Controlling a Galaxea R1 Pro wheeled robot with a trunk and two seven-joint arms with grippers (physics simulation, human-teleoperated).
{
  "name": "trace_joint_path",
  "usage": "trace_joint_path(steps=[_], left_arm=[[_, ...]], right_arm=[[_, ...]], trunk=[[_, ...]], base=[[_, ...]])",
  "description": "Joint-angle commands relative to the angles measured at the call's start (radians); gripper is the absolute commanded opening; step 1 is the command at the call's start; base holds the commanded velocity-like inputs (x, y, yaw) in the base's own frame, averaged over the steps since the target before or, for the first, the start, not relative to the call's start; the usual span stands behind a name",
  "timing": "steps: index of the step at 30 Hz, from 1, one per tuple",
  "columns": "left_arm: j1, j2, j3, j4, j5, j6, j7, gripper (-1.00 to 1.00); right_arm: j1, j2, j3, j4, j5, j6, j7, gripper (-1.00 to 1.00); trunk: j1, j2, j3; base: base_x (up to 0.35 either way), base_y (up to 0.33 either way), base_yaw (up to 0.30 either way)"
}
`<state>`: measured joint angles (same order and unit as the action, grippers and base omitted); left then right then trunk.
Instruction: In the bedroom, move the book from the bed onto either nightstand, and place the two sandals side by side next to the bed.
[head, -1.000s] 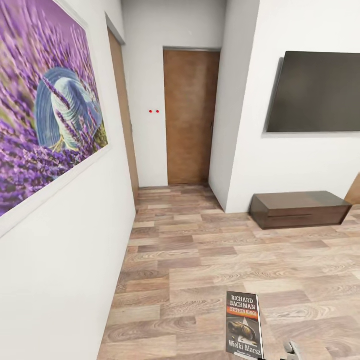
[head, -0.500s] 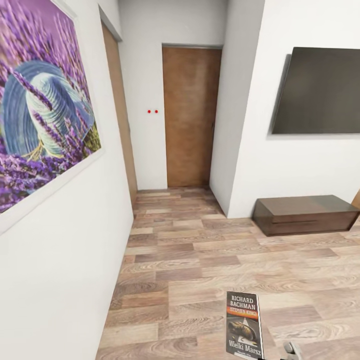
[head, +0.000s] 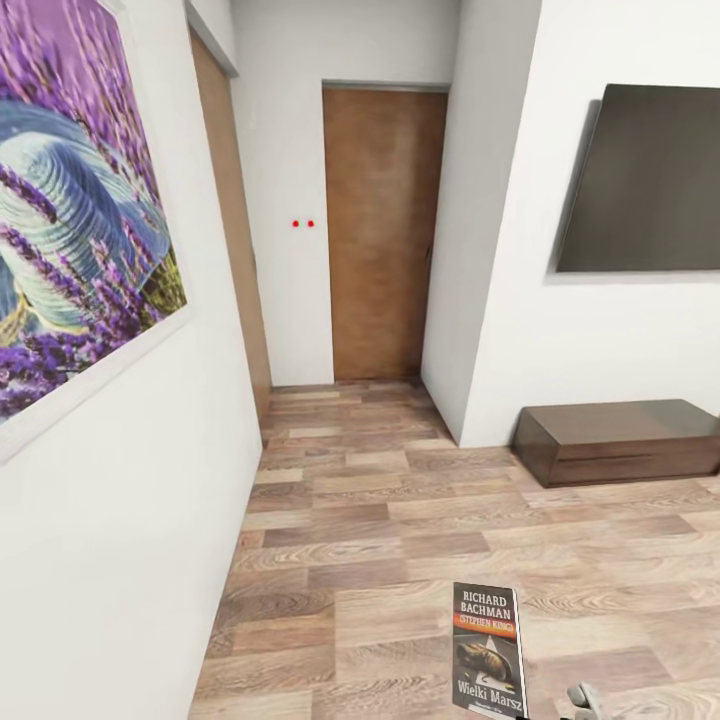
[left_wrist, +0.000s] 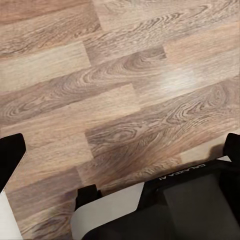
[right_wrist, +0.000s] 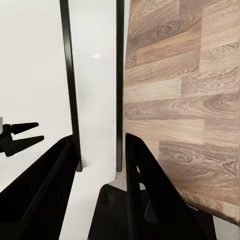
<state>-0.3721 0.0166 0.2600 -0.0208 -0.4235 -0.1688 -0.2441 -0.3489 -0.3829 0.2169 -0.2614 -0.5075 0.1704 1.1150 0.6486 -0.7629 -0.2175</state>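
The book (head: 488, 651) stands upright at the lower edge of the head view, its cover facing the camera with "RICHARD BACHMAN" on top, an orange band below and "Wielki Marsz" at the bottom. The right pincer (right_wrist: 100, 155) holds it: in the right wrist view the two dark fingers (right_wrist: 142, 175) sit on either side of the thin book, which shows edge-on as a pale slab between dark lines. A grey bit of the right arm (head: 585, 698) shows just beside the book in the head view.

Beyond the book, the wood-plank floor (head: 400, 500) runs to a closed brown door (head: 383, 230) at the end of a short passage. Two small red dots (head: 302, 223) sit on the white wall beside the door. A large lavender picture (head: 70, 230) hangs on the wall left of the door. Right of the door, a dark screen (head: 645, 180) is mounted on the wall, with a long low dark bench (head: 620, 438) on the floor under it.

The left wrist view looks down at floor planks and a dark part of the robot's body (left_wrist: 190, 205); dark finger tips (left_wrist: 10, 155) show well apart at the picture's two sides, so the left pincer is wide and holds nothing.
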Motion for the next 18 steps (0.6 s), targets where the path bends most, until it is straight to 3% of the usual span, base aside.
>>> trace_joint_path(steps=[1, 7, 18], left_arm=[[0.000, 0.000, 0.008, 0.001, -0.009, -0.003, -0.003, 1.00], [0.000, 0.000, 0.008, 0.000, -0.009, -0.003, -0.003, 1.00], [-0.001, 0.000, 0.008, 0.001, -0.009, -0.003, -0.003, 1.00]], right_arm=[[-0.001, -0.001, 0.004, -0.001, -0.012, 0.011, 0.002, -1.00], [-0.001, -0.001, 0.005, -0.001, -0.012, 0.011, 0.002, -1.00], [-0.001, -0.001, 0.006, -0.001, -0.012, 0.011, 0.002, -1.00]], trunk=[[0.001, -0.001, -0.001], [0.001, -0.001, -0.001], [0.001, -0.001, -0.001]], base=[[0.332, 0.000, 0.000], [0.332, 0.000, -0.075], [0.332, 0.000, -0.209]])
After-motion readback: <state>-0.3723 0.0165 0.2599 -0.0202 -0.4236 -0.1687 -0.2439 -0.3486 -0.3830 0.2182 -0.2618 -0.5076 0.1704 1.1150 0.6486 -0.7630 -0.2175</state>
